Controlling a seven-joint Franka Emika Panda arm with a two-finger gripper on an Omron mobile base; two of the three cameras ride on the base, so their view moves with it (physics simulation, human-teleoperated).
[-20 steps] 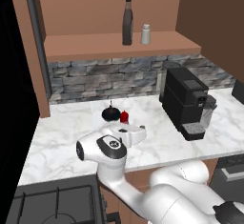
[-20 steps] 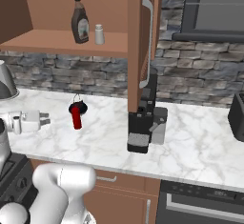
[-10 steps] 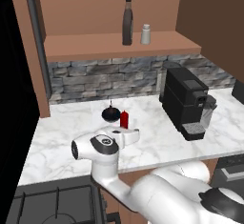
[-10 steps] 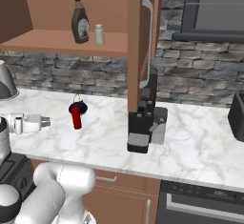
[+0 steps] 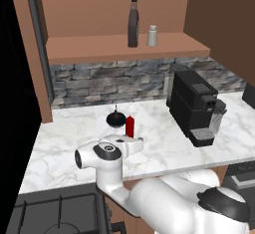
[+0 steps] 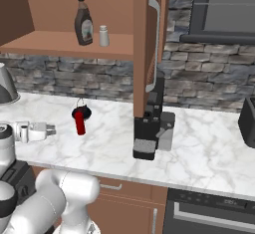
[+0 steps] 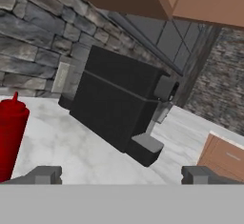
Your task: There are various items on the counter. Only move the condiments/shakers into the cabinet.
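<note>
On the white marble counter (image 5: 60,146) stands the slim red squeeze bottle (image 5: 130,126) (image 6: 79,125), with the round black object (image 5: 116,119) (image 6: 81,111) just behind it. My gripper (image 5: 138,142) (image 6: 49,128) lies level and open, a little nearer the counter's front edge than the red bottle and apart from it. In the hand view the red bottle (image 7: 10,133) rises at the far left, outside the left fingertip (image 7: 46,174); nothing is between the fingers of the gripper (image 7: 121,175). The dark brown bottle (image 5: 133,22) (image 6: 83,24) and pale shaker (image 5: 152,36) (image 6: 103,36) stand on the cabinet shelf (image 5: 99,46).
A black coffee machine (image 5: 192,107) (image 6: 152,128) (image 7: 116,108) stands on the counter to the right. The cabinet's open door (image 6: 148,44) hangs above it. A black stove top (image 5: 55,210) lies at the lower left, and a dark toaster (image 6: 247,121) sits far right.
My hand has sunk a little toward the counter, staying open in front of the red bottle. The items have not moved.
</note>
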